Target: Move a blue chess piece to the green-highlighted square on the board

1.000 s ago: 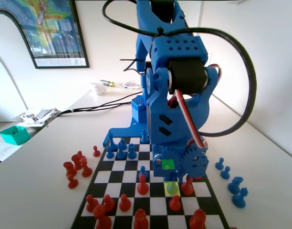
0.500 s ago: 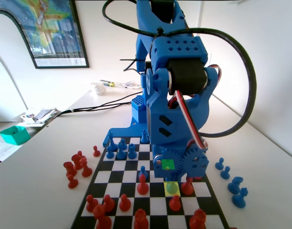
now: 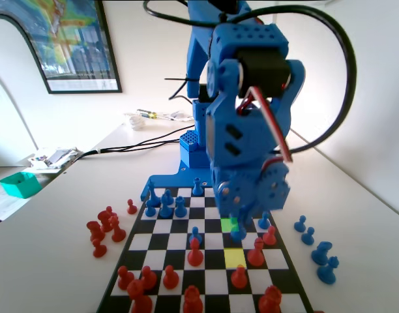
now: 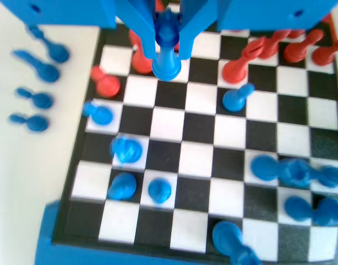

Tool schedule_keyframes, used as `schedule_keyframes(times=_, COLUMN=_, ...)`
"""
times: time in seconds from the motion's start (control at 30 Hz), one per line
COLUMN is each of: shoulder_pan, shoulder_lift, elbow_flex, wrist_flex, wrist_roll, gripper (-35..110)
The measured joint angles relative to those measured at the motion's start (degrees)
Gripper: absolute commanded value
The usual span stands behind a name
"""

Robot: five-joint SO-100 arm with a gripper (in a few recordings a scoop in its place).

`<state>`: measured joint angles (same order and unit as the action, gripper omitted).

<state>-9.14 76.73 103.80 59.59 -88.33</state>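
Observation:
My gripper (image 3: 240, 220) is shut on the blue chess piece (image 3: 238, 231) and holds it just above the board (image 3: 160, 242). In the fixed view the piece hangs at the right edge of the green-highlighted square (image 3: 227, 225), which the arm partly hides. The yellow square (image 3: 235, 257) in front of it is bare. In the wrist view the two jaws of the gripper (image 4: 168, 43) clamp the head of the blue chess piece (image 4: 167, 65), whose flared base hangs free over the board (image 4: 199, 127).
Red pawns (image 3: 257, 253) stand close to the right of the yellow square, and more fill the near rows. A blue pawn (image 3: 195, 235) stands mid-board and blue pieces (image 3: 165, 207) crowd the far rows. Captured blue pieces (image 3: 325, 261) lie off the board to the right, red ones (image 3: 105, 228) to the left.
The arm has risen and drawn back toward its base. The blue piece has left the yellow square and now hangs by the green one.

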Motion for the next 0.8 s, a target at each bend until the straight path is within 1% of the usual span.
schedule_keyframes(times=0.17, shoulder_pan=-1.8, shoulder_lift=6.7, elbow_flex=8.7, wrist_flex=-2.1, wrist_roll=-0.4, gripper=1)
schedule_keyframes(times=0.4, shoulder_pan=-1.9, shoulder_lift=8.8, elbow_flex=15.7, wrist_flex=-6.5, wrist_roll=-1.3, gripper=1)
schedule_keyframes(times=0.5, shoulder_pan=-1.3, shoulder_lift=8.8, elbow_flex=17.3, wrist_flex=-8.9, wrist_roll=-1.5, gripper=1)
schedule_keyframes(times=0.8, shoulder_pan=-0.1, shoulder_lift=8.8, elbow_flex=17.6, wrist_flex=-9.8, wrist_roll=-2.4, gripper=1)
